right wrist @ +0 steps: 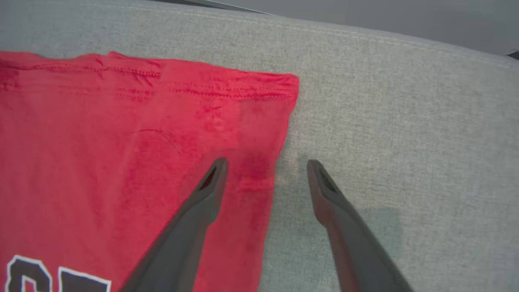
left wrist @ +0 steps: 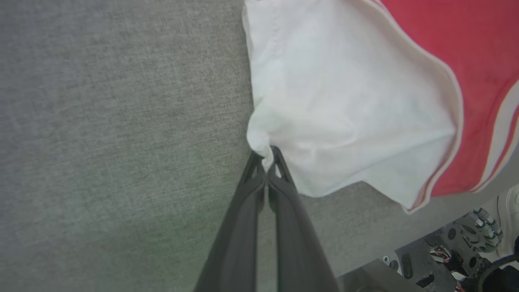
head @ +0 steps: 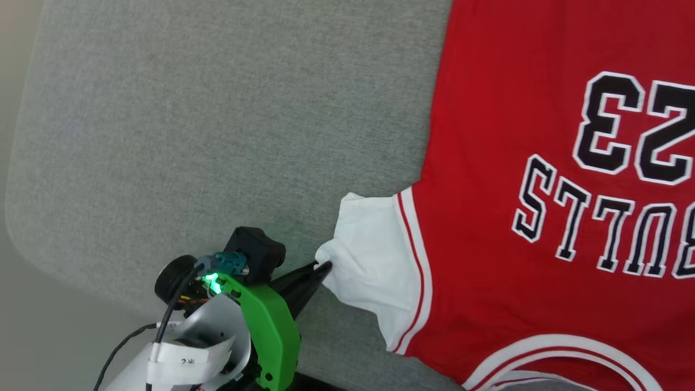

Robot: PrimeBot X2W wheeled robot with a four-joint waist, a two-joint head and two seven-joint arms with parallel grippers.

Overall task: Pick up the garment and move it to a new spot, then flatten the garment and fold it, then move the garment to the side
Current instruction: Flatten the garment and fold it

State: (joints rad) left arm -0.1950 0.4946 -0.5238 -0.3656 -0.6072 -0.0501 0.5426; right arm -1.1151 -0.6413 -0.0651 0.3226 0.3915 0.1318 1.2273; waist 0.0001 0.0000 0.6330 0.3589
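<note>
While the left gripper [left wrist: 267,156] pinches its crumpled white sleeve [head: 369,260], the red jersey [head: 516,163] lies flat on the grey woven desk [head: 217,136], collar [head: 559,350] toward the near edge; the right gripper [right wrist: 265,166] holds its jaws wide.

grey fabric surface [head: 217,136], garment [head: 516,108] lying flat

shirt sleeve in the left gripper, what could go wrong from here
The left gripper pinches only a small bunch of the white sleeve, so a pull may slip off or just crease it. The right gripper stands open over the side edge of the shirt; closing there may catch only one layer.
</note>
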